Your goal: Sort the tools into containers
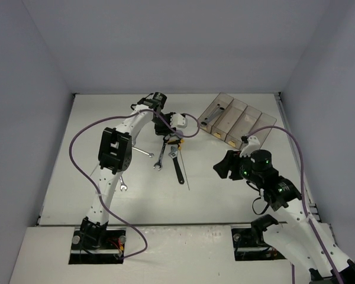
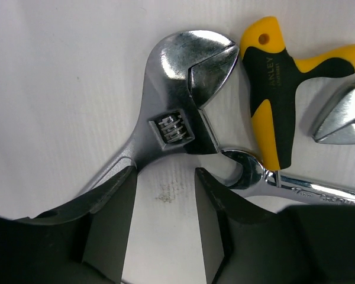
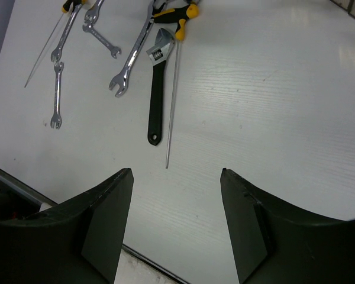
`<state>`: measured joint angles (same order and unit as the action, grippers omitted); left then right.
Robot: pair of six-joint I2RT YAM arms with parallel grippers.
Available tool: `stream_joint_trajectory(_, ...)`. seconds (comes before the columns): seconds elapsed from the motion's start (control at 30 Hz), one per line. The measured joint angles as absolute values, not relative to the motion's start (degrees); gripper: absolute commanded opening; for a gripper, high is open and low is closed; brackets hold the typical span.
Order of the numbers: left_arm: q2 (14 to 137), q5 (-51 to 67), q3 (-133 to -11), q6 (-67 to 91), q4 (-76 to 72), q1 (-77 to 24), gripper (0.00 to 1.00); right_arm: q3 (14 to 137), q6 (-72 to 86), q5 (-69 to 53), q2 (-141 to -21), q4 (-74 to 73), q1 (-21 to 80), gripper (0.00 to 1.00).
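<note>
containers: four joined in row; leftmost holds one silver wrench

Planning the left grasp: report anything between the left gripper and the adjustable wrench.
Nothing lies between the open left gripper and the adjustable wrench. A silver wrench and a yellow-and-black handle press close along one side.

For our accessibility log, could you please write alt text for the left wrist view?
The chrome head of an adjustable wrench lies on a white table just ahead of the open, empty left gripper. To its right in the view lie a yellow-and-black T-handle driver and the open end of a silver wrench.
</note>
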<state>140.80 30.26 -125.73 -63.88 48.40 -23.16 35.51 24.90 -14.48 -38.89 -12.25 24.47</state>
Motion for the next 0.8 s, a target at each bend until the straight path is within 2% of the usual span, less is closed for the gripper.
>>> stream_joint_trajectory(0.33, 138.3, 32.2, -121.9, -59.7, 52.1, -23.1, 0.34, 35.5, 26.8, -15.5, -34.1, -12.3, 24.6, 0.58)
stream_joint_trajectory(0.6, 135.6, 38.4, -116.7, -51.4, 58.4, -23.2, 0.32, 35.5, 27.2, -15.8, -32.9, -12.3, 24.8, 0.58)
stream_joint_trajectory(0.67, 135.2, 39.3, -116.2, -50.1, 59.6, -23.4, 0.36, 35.5, 27.2, -15.9, -32.8, -12.3, 24.8, 0.58)
stream_joint_trajectory(0.73, 134.9, 38.9, -116.1, -49.1, 60.7, -23.6, 0.46, 35.5, 27.2, -16.0, -32.6, -12.5, 24.8, 0.58)
stream_joint_trajectory(0.8, 134.5, 37.5, -116.5, -48.9, 61.6, -23.8, 0.50, 35.5, 27.2, -16.1, -32.0, -12.6, 24.9, 0.58)
